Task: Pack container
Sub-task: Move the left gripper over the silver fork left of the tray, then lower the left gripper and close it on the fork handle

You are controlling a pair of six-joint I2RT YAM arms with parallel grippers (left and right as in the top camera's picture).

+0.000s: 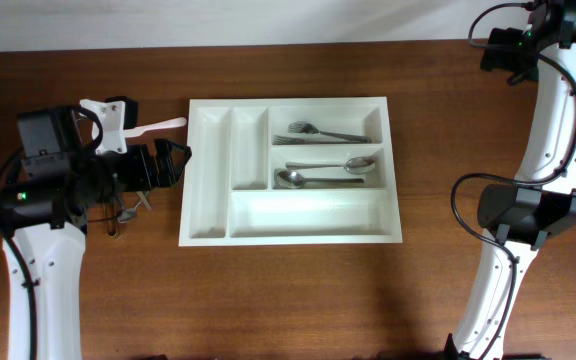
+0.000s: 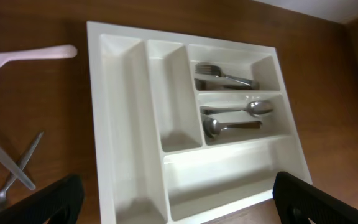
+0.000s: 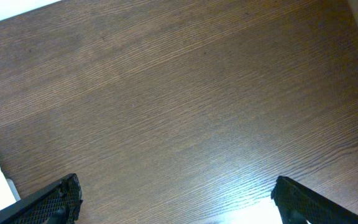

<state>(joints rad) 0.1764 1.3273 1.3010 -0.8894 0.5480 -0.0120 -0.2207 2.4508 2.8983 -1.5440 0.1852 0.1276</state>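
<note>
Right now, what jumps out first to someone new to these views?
The white tray mid-table, mostly empty: forks in its top right slot, spoons in the slot below. Left of it, a white plastic utensil and loose metal cutlery lie on the wood.

Container: large white rectangular plastic cutlery tray, flat on the desk near centre, long side running 9 to 3 o'clock. Five compartments: two narrow upright ones at the 9 o'clock end, three horizontal ones toward 3 o'clock. The 12 o'clock horizontal one holds forks, the middle one two spoons; the rest show bare white floor
</note>
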